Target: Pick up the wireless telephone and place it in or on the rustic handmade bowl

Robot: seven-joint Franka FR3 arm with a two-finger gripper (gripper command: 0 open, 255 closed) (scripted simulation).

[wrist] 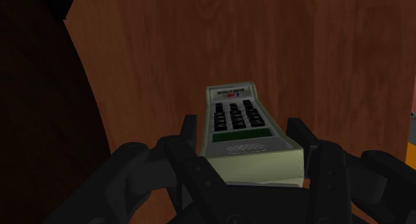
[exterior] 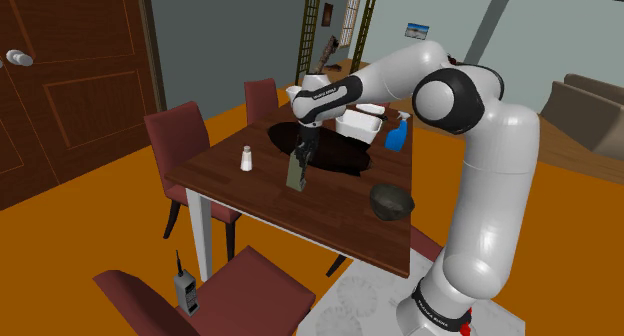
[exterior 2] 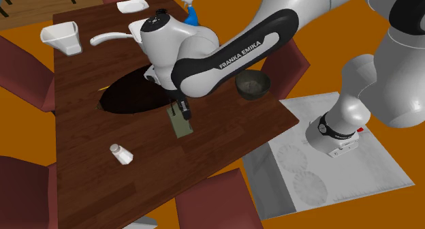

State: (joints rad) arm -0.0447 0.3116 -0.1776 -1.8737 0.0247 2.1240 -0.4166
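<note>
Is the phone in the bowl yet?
No: the tool clasps the phone over the table, well apart from the bowl.

We're in a home dining room here. We see a wooden table (exterior: 300, 219), red chairs (exterior: 180, 134), a panelled door (exterior: 70, 84), a sofa (exterior: 590, 104) beyond.

Base of the telephone (wrist: 241, 126) behind the jaws; label print illegible.

The white arm (exterior: 480, 154) arches up with its elbow high and reaches down over the telephone (wrist: 240, 126). Its black fingers (wrist: 189, 144) point downward and press against the telephone's two sides, clasping it.
</note>
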